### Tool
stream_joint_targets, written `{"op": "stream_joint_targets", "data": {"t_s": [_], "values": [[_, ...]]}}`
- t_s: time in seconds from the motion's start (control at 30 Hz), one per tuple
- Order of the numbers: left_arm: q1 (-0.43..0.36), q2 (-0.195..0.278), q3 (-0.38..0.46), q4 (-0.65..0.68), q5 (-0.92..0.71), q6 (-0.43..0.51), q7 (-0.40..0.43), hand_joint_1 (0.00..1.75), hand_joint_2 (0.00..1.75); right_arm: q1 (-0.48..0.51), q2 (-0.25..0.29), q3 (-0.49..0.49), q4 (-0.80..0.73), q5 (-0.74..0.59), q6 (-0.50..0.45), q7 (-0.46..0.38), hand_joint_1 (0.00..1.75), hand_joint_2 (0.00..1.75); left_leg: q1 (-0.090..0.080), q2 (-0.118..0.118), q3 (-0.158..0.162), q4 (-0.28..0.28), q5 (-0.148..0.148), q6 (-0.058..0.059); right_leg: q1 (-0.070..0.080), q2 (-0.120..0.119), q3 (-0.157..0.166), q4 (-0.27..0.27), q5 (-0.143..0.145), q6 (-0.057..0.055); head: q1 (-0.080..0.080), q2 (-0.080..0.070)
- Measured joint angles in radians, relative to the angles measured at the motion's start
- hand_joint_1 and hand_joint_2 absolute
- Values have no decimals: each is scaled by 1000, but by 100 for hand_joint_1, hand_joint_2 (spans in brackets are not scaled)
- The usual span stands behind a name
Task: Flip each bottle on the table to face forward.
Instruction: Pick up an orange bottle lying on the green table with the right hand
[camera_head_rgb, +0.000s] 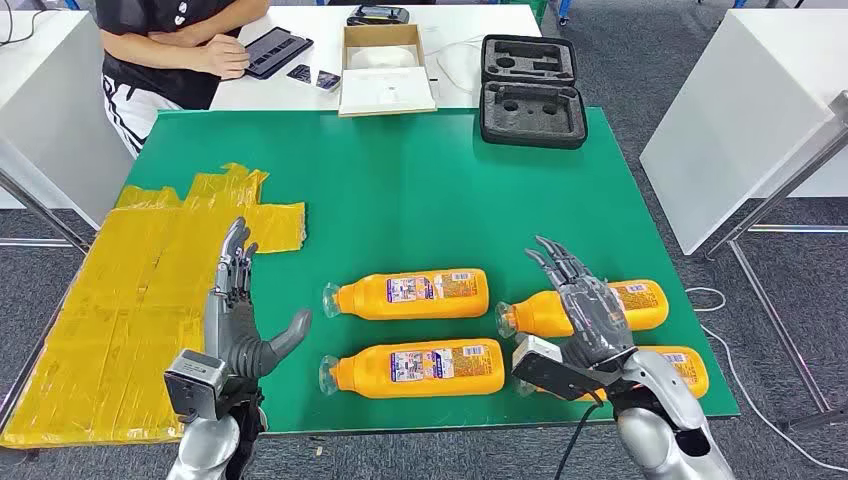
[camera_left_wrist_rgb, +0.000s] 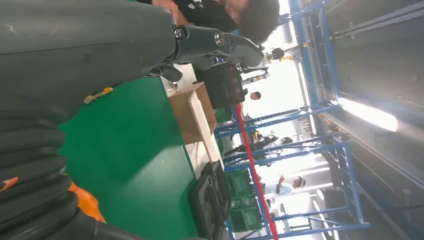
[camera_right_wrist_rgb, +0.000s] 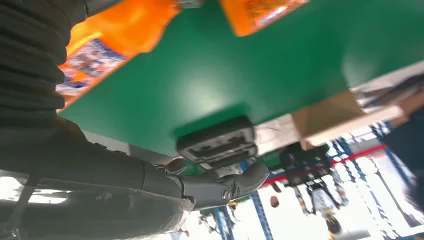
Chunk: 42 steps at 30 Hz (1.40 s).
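On the green table (camera_head_rgb: 400, 190), four orange bottles lay on their sides in a rough two-by-two cluster near the front edge, caps pointing toward the robot's left. The upper left bottle (camera_head_rgb: 410, 294) and the lower left bottle (camera_head_rgb: 418, 368) had their printed labels facing up. The upper right bottle (camera_head_rgb: 645, 303) sat partly behind the right hand (camera_head_rgb: 585, 305), and the lower right bottle (camera_head_rgb: 685, 365) was mostly hidden by that arm's wrist, so I couldn't really tell which way those two faced.

The right hand was released, fingers spread and angled forward, holding nothing. It hovered right over the upper right bottle, looking to overlap the middle, but whether it actually touched the bottle I couldn't tell from the head view. In the right wrist view the bottles were just orange blurs beside the hand.

The left hand (camera_head_rgb: 242, 315) was also loose and empty, fingers pointing up and away, thumb stuck out toward the bottles. It stood just beside the two left bottles' caps, not touching either, over the edge of the yellow taped patch (camera_head_rgb: 130, 300).

Farther back sat an open black foam case (camera_head_rgb: 530, 92), an open cardboard box (camera_head_rgb: 385, 70), and a person (camera_head_rgb: 175, 50) resting a hand by a tablet.
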Motion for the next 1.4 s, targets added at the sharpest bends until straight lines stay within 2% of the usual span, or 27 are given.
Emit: {"op": "stream_joint_targets", "data": {"t_s": [0.07, 0.2, 0.47, 0.9, 1.07, 1.4], "values": [[0, -1, 1, 6, 1, 0, 1, 0, 175, 12, -9, -22, -1, -7, 17, 0, 0, 175, 0, -1, 0, 0, 0, 0, 0, -1, 0, 0, 0, 0, 0, 0], [3, -2, 8, 25, 1, 1, 8, 0, 175, 56, -32, -128, -3, -1, 54, -1, 0, 175, 0, -3, -1, 0, 0, 1, 0, -2, 1, 0, -1, 1, 0, 0], [8, -11, 10, 39, -4, 1, 18, 0, 175, 134, -44, -289, -26, 31, 129, -12, 0, 175, 0, -4, -1, 0, -1, 1, 0, -3, 1, 0, -2, 3, 0, 0], [5, -25, 15, 69, -7, -21, 24, 0, 175, 229, -55, -441, -59, 63, 234, -67, 0, 175, 0, -4, -1, 0, -1, 2, 0, -3, 1, 0, -2, 3, 0, 0], [-1, -26, 15, 76, -4, -29, 27, 0, 175, 248, -58, -510, -69, 64, 315, -111, 0, 175, -1, -4, -1, 0, -1, 2, 0, -3, 1, 0, -2, 3, 0, 0], [-5, -26, 18, 82, -1, -30, 28, 0, 175, 262, -66, -573, -75, 59, 353, -133, 0, 175, -1, -4, -1, 0, -1, 2, -1, -3, 1, 0, -2, 3, 0, 0]]}}
